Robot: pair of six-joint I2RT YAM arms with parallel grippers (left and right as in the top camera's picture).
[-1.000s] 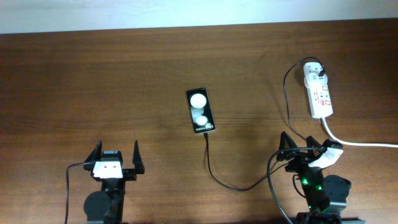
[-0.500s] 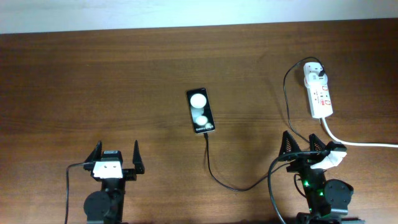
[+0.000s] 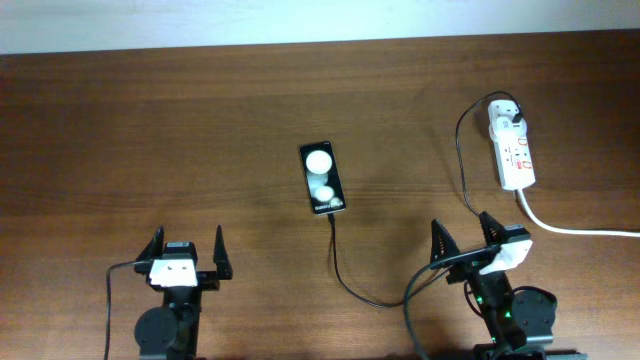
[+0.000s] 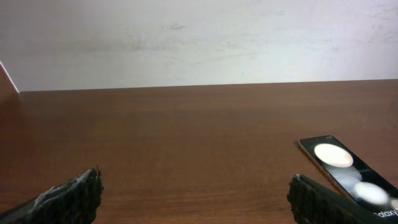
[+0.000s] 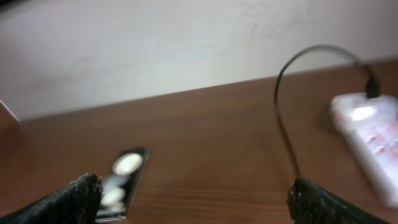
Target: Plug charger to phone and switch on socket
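Note:
The black phone [image 3: 322, 177] lies flat mid-table with two white round patches. The thin black charger cable [image 3: 345, 275] runs from the phone's near end in a curve toward the right arm, then up to the white plug adapter [image 3: 507, 118] seated in the white socket strip [image 3: 514, 150]. My left gripper [image 3: 186, 246] is open and empty at the front left. My right gripper [image 3: 463, 233] is open and empty, front right, near the cable. The phone also shows in the left wrist view [image 4: 348, 173] and in the right wrist view [image 5: 121, 180]. The socket [image 5: 370, 134] shows blurred at right.
The socket's thick white cord [image 3: 580, 230] runs off the right edge. A white wall [image 4: 199, 43] borders the table's far edge. Bare brown wood lies between the left gripper and the phone.
My right gripper has swung left and turned, moving away from the white cord toward the cable side. The left arm, phone and socket have not moved.

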